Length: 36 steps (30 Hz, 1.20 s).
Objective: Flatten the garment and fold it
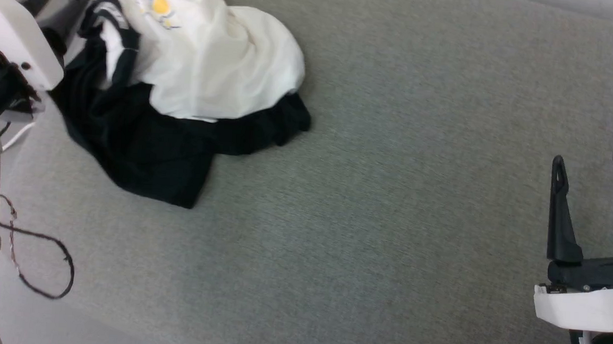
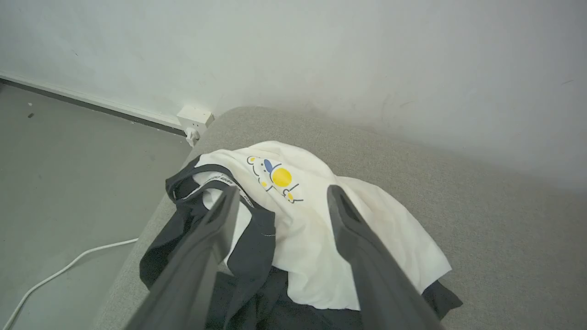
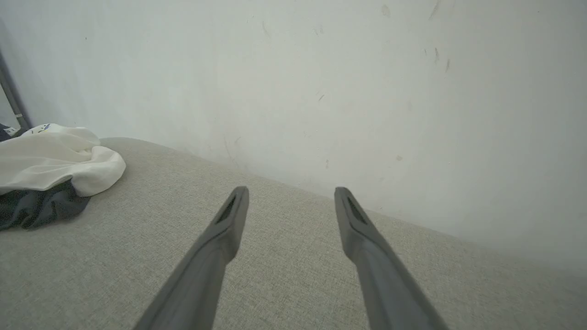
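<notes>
The garment (image 1: 201,64) lies crumpled at the upper left of the grey padded surface (image 1: 390,198), white body bunched over black sleeves, a yellow-and-blue print on top. My left gripper (image 1: 61,0) stands open at its left edge, fingers apart and nothing between them. In the left wrist view the garment (image 2: 302,229) sits just beyond that gripper (image 2: 282,195), the black collar by the left finger. My right gripper (image 1: 592,163) hangs open at the lower right, far from the cloth. The right wrist view has this gripper (image 3: 291,195) over bare fabric, the garment (image 3: 50,160) at far left.
A pale wall (image 3: 321,82) runs along the far side of the surface. Left of the surface is grey floor (image 2: 69,174) with a white cable (image 2: 64,270) and a wall socket (image 2: 195,119). A thin dark wire (image 1: 40,262) loops by my left forearm.
</notes>
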Motion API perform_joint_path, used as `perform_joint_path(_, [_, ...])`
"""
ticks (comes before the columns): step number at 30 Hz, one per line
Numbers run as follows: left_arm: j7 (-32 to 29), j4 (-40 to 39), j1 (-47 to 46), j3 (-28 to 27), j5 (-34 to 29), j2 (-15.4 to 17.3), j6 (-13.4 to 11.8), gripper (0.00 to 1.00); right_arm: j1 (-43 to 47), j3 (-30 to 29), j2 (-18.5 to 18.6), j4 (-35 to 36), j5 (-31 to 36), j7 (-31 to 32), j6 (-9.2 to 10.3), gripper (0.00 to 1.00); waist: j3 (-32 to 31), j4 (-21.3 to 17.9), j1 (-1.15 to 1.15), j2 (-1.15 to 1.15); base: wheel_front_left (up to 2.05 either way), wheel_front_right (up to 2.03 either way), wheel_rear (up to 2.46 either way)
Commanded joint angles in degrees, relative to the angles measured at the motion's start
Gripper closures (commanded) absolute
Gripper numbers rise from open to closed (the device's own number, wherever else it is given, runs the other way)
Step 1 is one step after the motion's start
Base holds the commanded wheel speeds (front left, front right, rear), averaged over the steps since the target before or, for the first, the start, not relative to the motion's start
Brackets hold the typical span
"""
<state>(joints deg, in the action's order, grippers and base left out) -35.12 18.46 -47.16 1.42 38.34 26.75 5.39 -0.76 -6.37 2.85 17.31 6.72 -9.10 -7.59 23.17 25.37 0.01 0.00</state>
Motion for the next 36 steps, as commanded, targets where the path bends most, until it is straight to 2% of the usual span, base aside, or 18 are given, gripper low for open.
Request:
perform_joint_path(1, [-1.11, 1.29, -0.73, 0.33, 0.74, 0.31, 0.45, 0.0, -1.0, 0.1, 0.03, 0.58, 0.5, 0.09, 0.1, 0.0, 4.14, -4.24, -0.01, 0.0, 0.0, 0.0, 0.0])
perform_joint_path(4, [-3.2, 3.89, -0.78, 0.11, 2.15, 0.33, 0.22, 0.0, -1.31, 0.18, 0.03, 1.36, 0.71, 0.23, 0.1, 0.0, 5.5, -5.68, -0.01, 0.0, 0.0, 0.0, 0.0])
perform_joint_path(8, [-5.66, 6.29, -0.48, -0.22, 3.52, -0.31, -1.44, 0.0, -1.33, -0.63, 0.03, 2.64, 1.16, 0.61, 0.1, 0.0, 7.09, -6.75, -0.01, 0.0, 0.0, 0.0, 0.0])
perform_joint_path(18, [-9.51, 9.17, 1.52, 0.81, 2.21, 1.24, -4.85, 0.0, -0.1, -1.31, 0.03, 4.93, 1.67, 1.3, 0.1, 0.0, 8.65, -7.97, -0.01, 0.0, 0.0, 0.0, 0.0])
perform_joint_path(28, [-12.09, 10.3, 3.29, 2.77, 1.45, 1.6, -5.62, 0.0, -0.21, -0.87, 0.03, 6.68, 2.25, 2.38, 0.1, 0.0, 9.7, -8.7, -0.01, 0.0, 0.0, 0.0, 0.0])
perform_joint_path(29, [-11.79, 10.24, 3.44, 2.89, 1.29, 1.81, -5.37, 0.22, -0.19, -0.9, 0.03, 6.71, 2.25, 2.42, 0.1, 0.0, 9.65, -8.82, -0.01, 0.0, 0.0, 0.0, 0.0])
perform_joint_path(30, [-11.16, 10.17, 3.58, 2.88, 1.13, 2.01, -5.14, 1.0, -0.18, -0.93, 0.03, 6.69, 2.21, 2.41, 0.1, 0.0, 9.56, -8.94, -0.01, 0.0, 0.0, 0.0, 0.0])
perform_joint_path(36, [-4.99, 10.16, 3.32, 1.44, 0.63, 3.02, -3.98, 1.0, -0.2, -1.08, 0.03, 5.88, 1.5, 1.99, 0.1, 0.0, 8.11, -9.21, -0.01, 0.0, 0.0, 0.0, 0.0])
